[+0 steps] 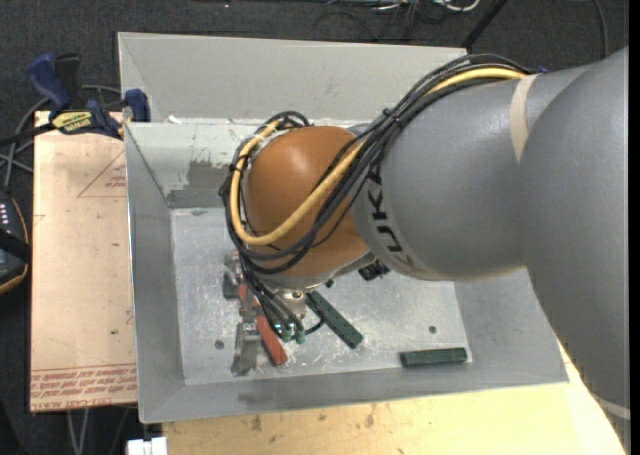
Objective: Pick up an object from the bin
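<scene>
My gripper [250,335] hangs low over the bin's front left part, just beneath the arm's orange cover and close to the floor. A short red-orange piece [271,345] lies slantwise right at its lower end; whether it is held I cannot tell. A dark green flat bar [336,322] lies diagonally just to the right of the gripper, its upper end hidden under the arm. A second dark green bar [434,356] lies flat near the bin's front wall, further right and apart from the gripper.
The big grey arm and its orange cover with cables hide the middle and back of the bin floor. The bin's left wall and front wall stand close to the gripper.
</scene>
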Motion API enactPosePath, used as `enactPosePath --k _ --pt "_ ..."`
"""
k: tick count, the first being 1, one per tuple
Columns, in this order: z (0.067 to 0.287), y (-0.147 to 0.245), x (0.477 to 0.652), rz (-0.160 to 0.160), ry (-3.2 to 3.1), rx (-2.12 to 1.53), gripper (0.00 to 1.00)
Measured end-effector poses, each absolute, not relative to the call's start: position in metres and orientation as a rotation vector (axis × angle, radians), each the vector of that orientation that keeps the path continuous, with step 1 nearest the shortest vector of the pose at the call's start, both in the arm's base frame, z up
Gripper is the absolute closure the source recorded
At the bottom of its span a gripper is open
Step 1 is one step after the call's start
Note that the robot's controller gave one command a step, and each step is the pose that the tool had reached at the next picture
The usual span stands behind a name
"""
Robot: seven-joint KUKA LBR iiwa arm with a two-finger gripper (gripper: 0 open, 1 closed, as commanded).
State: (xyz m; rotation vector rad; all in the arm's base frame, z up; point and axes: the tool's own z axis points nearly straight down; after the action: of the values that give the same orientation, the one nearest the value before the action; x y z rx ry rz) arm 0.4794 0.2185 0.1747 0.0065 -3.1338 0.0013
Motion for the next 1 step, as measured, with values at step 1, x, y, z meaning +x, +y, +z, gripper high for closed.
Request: enactPosePath --k 1 --pt "0.0669 0.1387 0.5547 0.001 -3.135 0.115 0.00"
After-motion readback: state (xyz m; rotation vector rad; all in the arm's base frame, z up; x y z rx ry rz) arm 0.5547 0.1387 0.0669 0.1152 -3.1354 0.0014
